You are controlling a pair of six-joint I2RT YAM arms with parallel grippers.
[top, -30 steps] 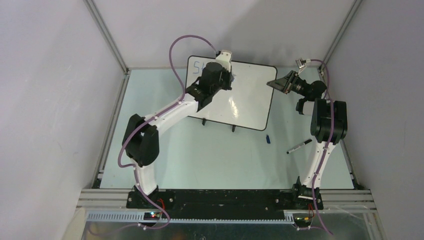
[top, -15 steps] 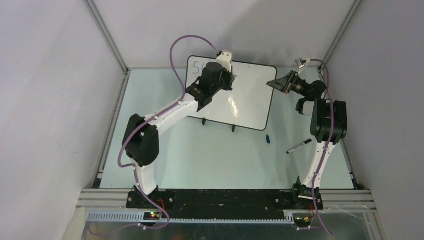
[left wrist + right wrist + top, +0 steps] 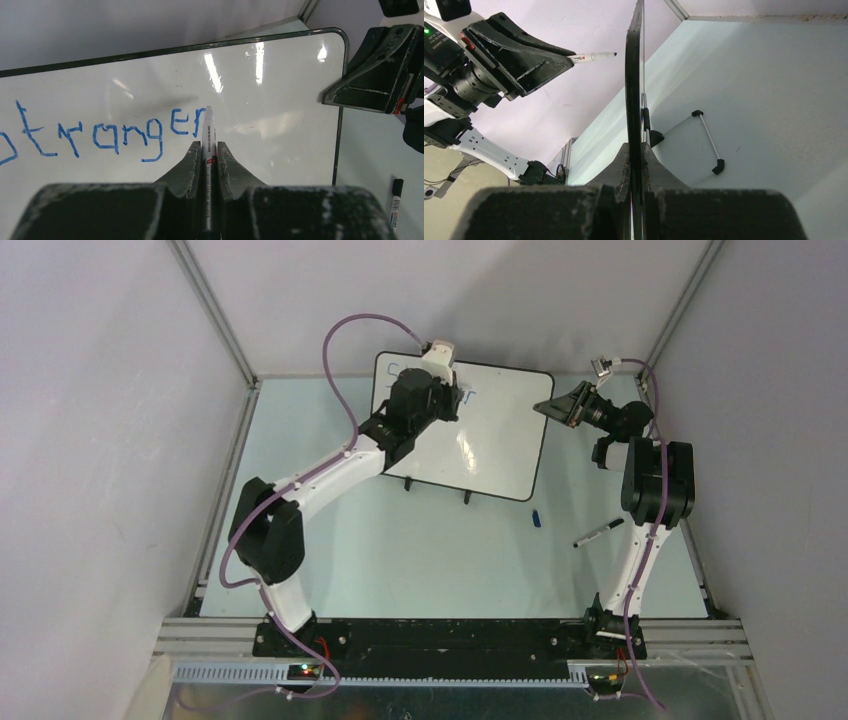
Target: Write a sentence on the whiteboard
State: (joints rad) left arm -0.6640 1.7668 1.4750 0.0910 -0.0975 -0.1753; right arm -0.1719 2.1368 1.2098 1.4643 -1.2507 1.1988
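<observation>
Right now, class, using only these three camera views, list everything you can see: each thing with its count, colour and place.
Glossy white rectangular whiteboard: one, white with a thin black rim, propped at the far middle of the table.
Blue handwritten word: one, blue, upper left of the whiteboard, ending "tranger".
Slim white-barrelled marker: one, white, tip by the final r.
Slim spare marker: one, white with a black cap, lying on the table's right side.
Small blue plastic piece: one, blue, near the board's near right corner, probably a cap.
Pale green flat table: one, under everything.
Left gripper: one, black, shut on the white-barrelled marker.
Right gripper: one, black, clamping the whiteboard's right edge.
</observation>
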